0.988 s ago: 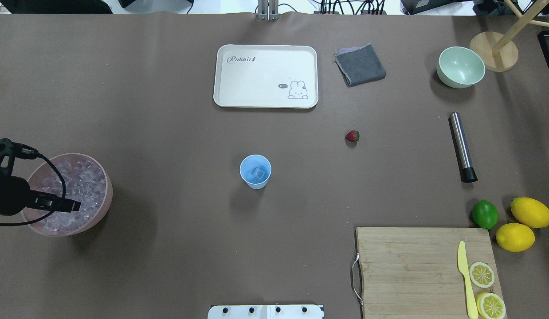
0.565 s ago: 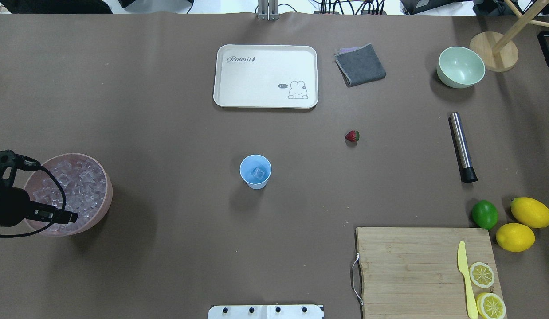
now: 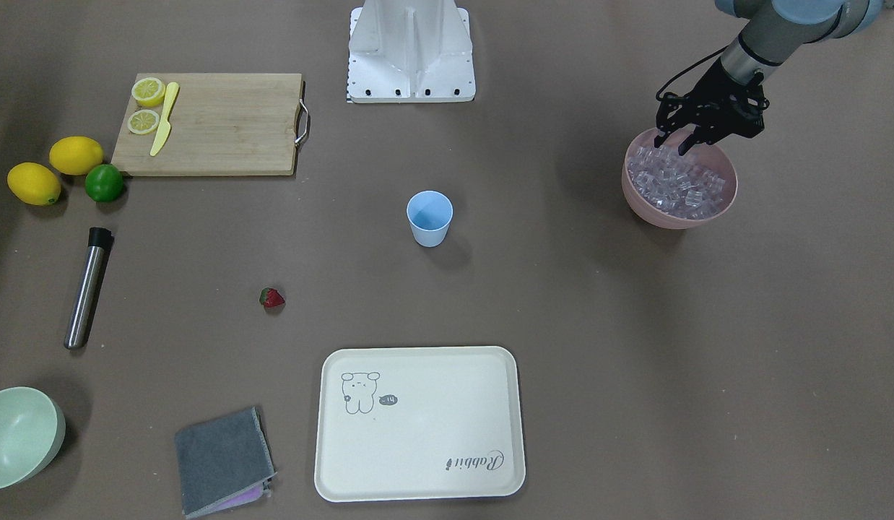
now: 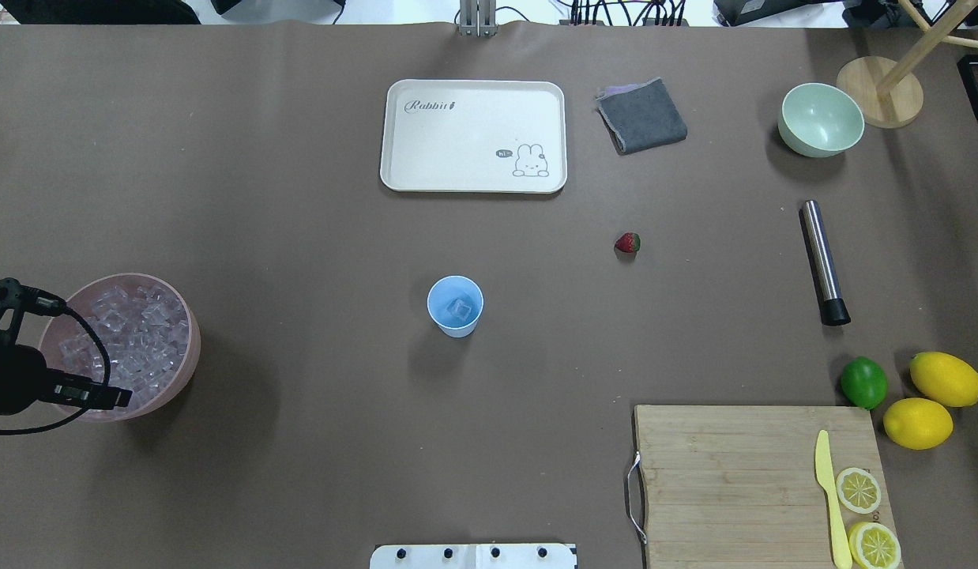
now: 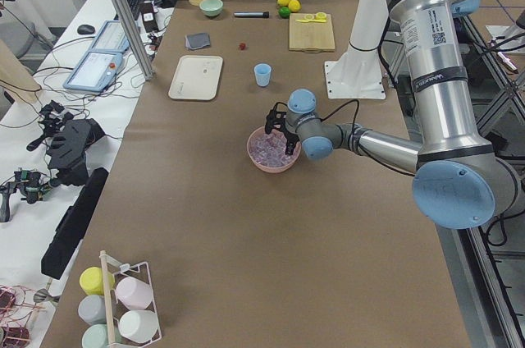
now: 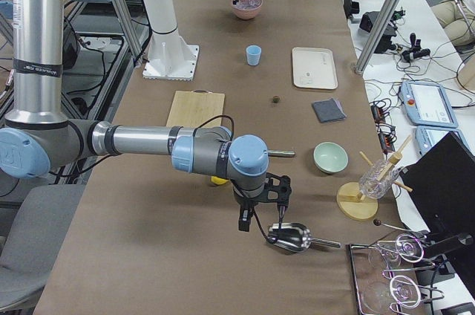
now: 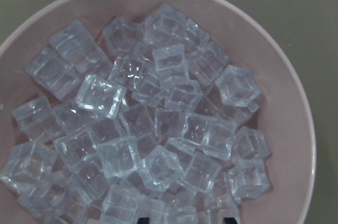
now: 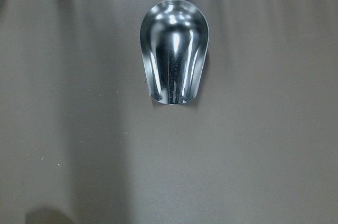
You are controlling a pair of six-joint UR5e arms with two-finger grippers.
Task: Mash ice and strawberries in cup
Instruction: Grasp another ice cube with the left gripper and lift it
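My left gripper (image 3: pixel 673 143) hangs over the pink bowl (image 3: pixel 664 217) at the upper right of the front-facing frame, above the rim on the side nearest my base. Its fingers are spread, with nothing between them. In the left wrist view my two dark fingertips (image 7: pixel 227 220) only just show at the bottom edge, set well apart above the ice (image 7: pixel 158 129), which is heaped in the bowl.

The cup (image 3: pixel 429 217) stands upright near the middle of the bench, well apart from the bowl. From overhead what looks like a single cube (image 4: pixel 460 308) lies at its bottom, though it is small and pale against the blue. The strawberry (image 3: pixel 272 297) lies on the bare bench, lower left of the cup in the front-facing frame, between the cup and the metal muddler (image 3: pixel 86 289).

My right gripper (image 6: pixel 260 222) is low over the bench in the near foreground of the right side view, just beside a metal scoop (image 8: pixel 174 60); it is spread wide
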